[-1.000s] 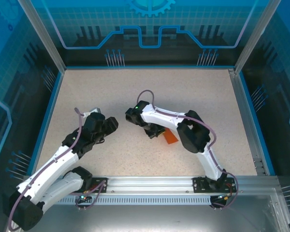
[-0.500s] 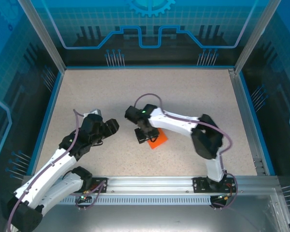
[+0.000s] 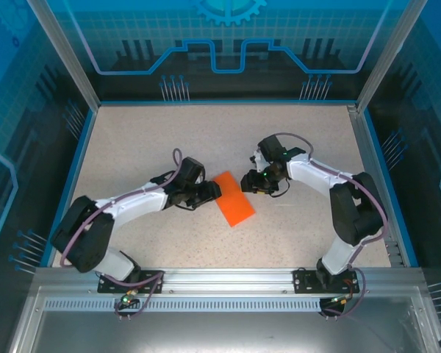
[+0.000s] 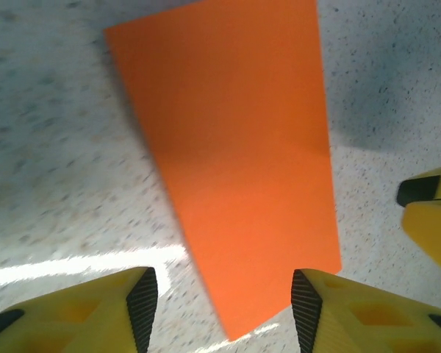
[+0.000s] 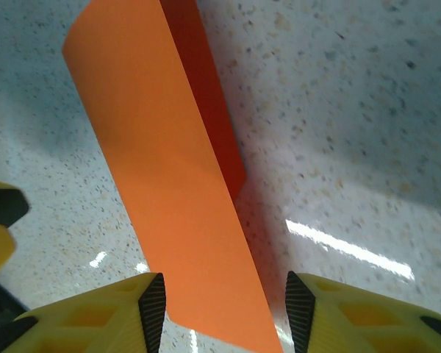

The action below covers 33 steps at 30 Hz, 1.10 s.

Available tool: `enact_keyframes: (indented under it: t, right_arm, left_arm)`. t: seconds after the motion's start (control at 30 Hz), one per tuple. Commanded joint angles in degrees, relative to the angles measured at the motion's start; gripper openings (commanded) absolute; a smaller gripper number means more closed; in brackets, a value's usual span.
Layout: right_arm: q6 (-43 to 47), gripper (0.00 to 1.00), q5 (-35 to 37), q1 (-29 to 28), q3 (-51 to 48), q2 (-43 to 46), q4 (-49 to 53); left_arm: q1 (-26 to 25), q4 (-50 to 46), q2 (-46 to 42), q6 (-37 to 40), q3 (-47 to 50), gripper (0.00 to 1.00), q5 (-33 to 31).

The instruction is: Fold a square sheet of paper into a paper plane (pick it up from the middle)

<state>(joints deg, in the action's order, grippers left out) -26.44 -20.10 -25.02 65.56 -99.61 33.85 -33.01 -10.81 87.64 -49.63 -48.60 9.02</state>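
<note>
The folded orange sheet is seen flat on the table, its long axis set diagonally. Its far end is flanked by the left gripper and right gripper, about equally near, both spread with nothing pinched.

1. Top view: bright, even overhead light, sharp throughout. Soft, faint shadows lie on the table under both arms.
2. Left wrist view: table speckle smeared by blur, one white glare streak, a grey shadow patch.
3. Right wrist view: speckle crisp, one glare streak, a dark shadow beside the square sheet of paper.
</note>
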Motion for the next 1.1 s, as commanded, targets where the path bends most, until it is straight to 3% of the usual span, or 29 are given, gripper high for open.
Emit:
enact_keyframes:
  t: [0.0,0.43,0.6,0.87,1.07]
  right_arm:
    - [5.18,0.5,-9.63,1.61,2.05,-4.23,-2.5]
    - [9.01,0.48,-15.98,1.85,5.28,-13.26,-3.21]
    - [7.63,0.35,-16.42,1.98,3.63,-13.38,-5.1]
    - [-4.76,0.14,-15.35,2.25,-6.46,-7.26,-16.94]
    - [-17.8,0.12,-10.72,1.49,-16.45,0.73,-26.05]
  left_arm:
    - [-0.38,1.13,3.6,-1.44,-3.52,0.53,1.99]
    - [-0.34,-2.14,8.56,-1.45,-6.43,0.5,0.15]
    - [-0.38,-2.02,8.1,-1.71,-5.71,0.51,-0.36]
    - [-0.34,-1.63,6.72,-1.69,-4.33,0.51,-0.73]
    - [-0.32,-1.14,6.58,-1.31,-4.75,0.51,-0.46]
